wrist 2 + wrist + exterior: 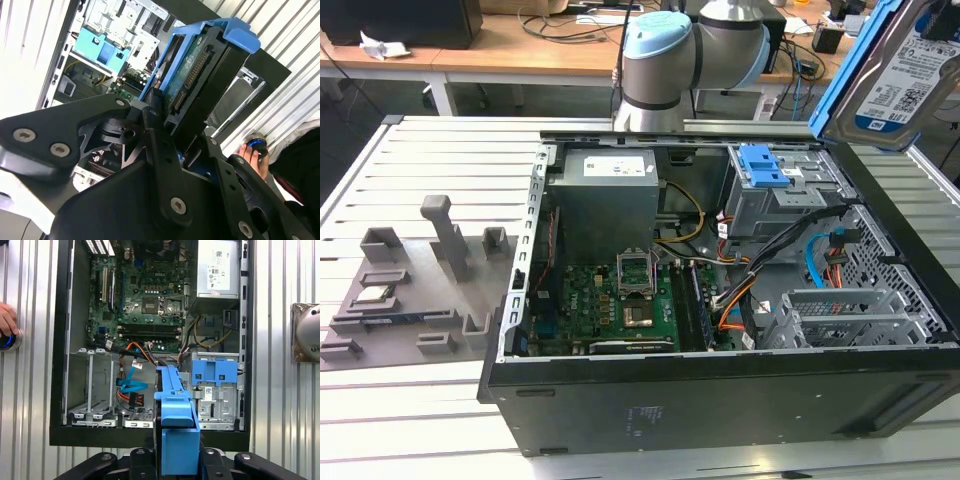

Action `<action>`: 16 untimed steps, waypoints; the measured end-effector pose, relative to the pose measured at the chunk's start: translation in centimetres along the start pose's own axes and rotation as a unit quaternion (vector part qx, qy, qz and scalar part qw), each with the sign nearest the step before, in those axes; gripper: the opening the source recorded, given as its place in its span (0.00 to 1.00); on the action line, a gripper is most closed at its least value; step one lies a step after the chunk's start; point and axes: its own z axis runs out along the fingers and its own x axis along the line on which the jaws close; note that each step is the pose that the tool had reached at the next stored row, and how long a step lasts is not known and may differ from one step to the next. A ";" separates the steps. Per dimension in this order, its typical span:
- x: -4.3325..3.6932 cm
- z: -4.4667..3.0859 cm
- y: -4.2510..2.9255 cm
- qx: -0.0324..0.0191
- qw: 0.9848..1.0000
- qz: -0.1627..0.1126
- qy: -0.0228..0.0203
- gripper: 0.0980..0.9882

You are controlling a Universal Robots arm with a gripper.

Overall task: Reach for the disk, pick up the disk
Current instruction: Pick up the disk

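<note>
The disk (898, 75) is a silver hard drive with a white-and-blue label in a blue plastic frame. It hangs tilted in the air above the far corner of the open computer case (720, 400), at the exterior view's right. In both wrist views the disk (197, 75) (175, 415) stands edge-on between the black fingers, well clear of the case. My gripper (180, 135) (176, 460) is shut on the disk's blue frame. The drive cage (92, 385) below is bare.
The case holds a motherboard (610, 300), a power supply (610, 200), a blue ribbed latch (765, 165) and loose orange and blue cables (820, 260). A grey fixture plate (410, 290) lies at the exterior view's left. A person's hand (6, 322) rests on a button on the slatted table.
</note>
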 end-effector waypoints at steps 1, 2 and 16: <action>0.09 0.00 0.00 0.000 1.000 0.000 0.000 0.30; 0.28 0.00 0.01 0.000 1.000 0.000 0.000 0.30; 2.27 0.03 0.05 0.000 1.000 0.000 0.000 0.30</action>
